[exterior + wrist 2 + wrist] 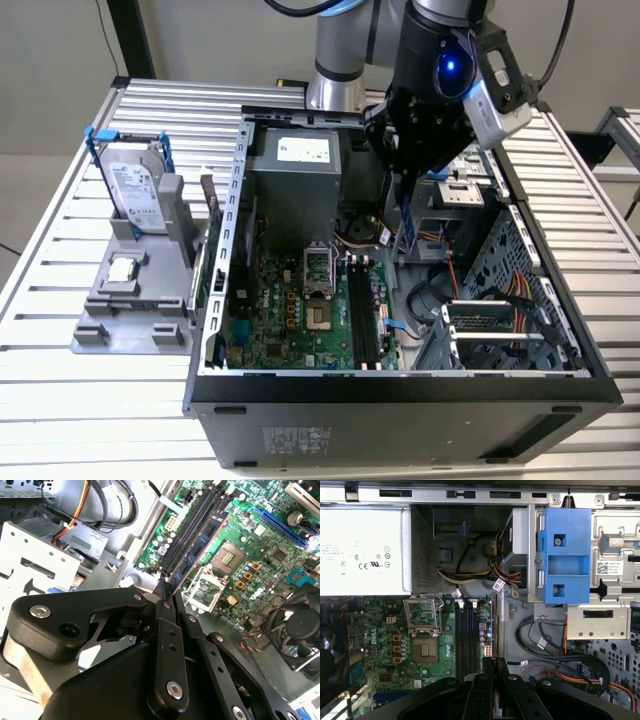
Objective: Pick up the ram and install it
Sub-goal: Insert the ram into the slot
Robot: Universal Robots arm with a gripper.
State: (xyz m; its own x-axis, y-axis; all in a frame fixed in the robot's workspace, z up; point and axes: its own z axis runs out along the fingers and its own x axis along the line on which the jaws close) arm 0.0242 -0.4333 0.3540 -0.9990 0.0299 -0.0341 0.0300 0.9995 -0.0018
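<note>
Now the gripper (405,190) hangs over the open computer case (400,385), its fingers (165,607) pinched tight on the ram (202,542) — a dark blue stick held by one end. In the second wrist view the ram reaches out above the motherboard (250,555), close beside the black memory slots (192,527) — not seated

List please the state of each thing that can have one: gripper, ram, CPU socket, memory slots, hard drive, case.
Gripper: shut on the ram, above the motherboard.
Ram: held, not yet seated.
CPU socket: open, no processor in it.
Memory slots: all vacant.
Hard drive: upright in its holder, outside the case.
Case: side open.
</note>
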